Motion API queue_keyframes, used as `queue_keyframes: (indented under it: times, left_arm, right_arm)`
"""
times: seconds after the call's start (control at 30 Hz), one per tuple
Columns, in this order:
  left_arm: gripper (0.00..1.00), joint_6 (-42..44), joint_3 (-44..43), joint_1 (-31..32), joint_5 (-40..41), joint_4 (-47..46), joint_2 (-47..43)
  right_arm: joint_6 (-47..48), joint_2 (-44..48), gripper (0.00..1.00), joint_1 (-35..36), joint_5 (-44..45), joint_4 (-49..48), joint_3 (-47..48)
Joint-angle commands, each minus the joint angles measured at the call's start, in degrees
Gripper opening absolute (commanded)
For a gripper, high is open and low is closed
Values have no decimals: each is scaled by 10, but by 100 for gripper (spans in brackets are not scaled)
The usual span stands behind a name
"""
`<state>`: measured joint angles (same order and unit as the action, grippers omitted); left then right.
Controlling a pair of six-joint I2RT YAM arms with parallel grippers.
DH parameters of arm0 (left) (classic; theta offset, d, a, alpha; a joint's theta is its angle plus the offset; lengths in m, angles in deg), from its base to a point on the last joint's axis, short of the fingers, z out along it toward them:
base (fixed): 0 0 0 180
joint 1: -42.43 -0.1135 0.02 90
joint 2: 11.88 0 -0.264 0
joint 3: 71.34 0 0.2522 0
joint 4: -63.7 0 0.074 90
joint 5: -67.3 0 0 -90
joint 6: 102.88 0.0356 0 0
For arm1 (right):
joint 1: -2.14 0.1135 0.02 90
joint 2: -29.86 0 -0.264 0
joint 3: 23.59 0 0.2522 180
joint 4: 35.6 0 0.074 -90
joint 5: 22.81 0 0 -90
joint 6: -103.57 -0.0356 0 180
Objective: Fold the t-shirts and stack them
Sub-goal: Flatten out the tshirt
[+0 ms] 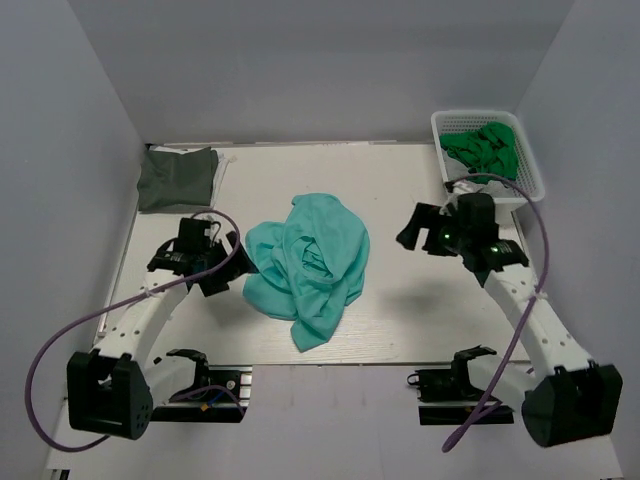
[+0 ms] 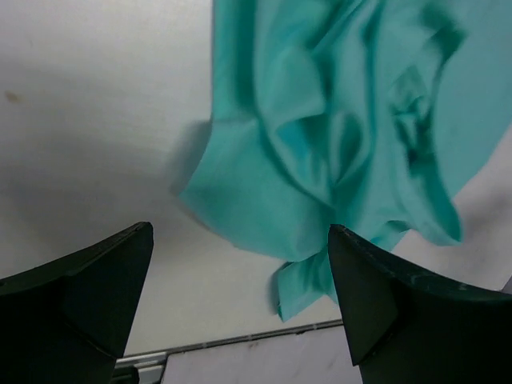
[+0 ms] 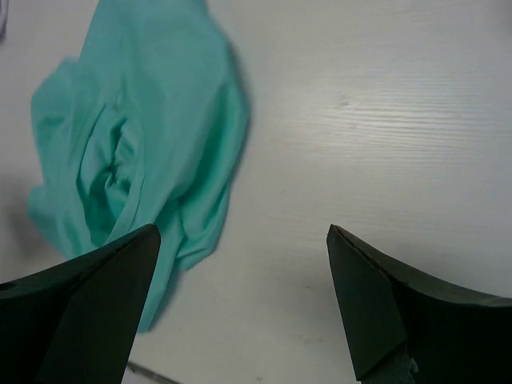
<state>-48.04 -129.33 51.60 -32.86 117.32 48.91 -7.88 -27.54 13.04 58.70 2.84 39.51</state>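
Lying crumpled mid white tabletop [image 1: 420,310]: teal cotton t-shirt [image 1: 305,265]. Flanking it, left pincer [image 2: 240,240] and right pincer [image 3: 244,236], both wide, empty. Advised: pinch opposite hems, spread flat before folding.

1. crumpled shirt [image 1: 308,265] lies at the middle of the table [image 1: 400,180].
2. folded shirt [image 1: 177,178] lies at its 10 o'clock, in the far corner.
3. basket [image 1: 532,160] stands at 2 o'clock, more shirts [image 1: 482,150] in it.
4. left gripper [image 1: 232,262] is just beside the crumpled shirt at 9 o'clock; right gripper [image 1: 418,228] is at 3 o'clock, apart.
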Motion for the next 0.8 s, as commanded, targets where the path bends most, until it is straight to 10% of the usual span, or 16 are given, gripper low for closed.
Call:
queue_keyframes:
  times: [0.0,0.53,0.77]
  left_arm:
    - [100,-41,50,2,-48,-7,22]
    - [100,-97,113,42,-15,-129,152]
    - [62,-97,94,59,6,-133,211]
  right_arm:
    - [58,-54,91,75,-94,-2,24]
    - [116,-299,89,405,66,-23,155]
    - [79,-350,49,416,142,-60,173]
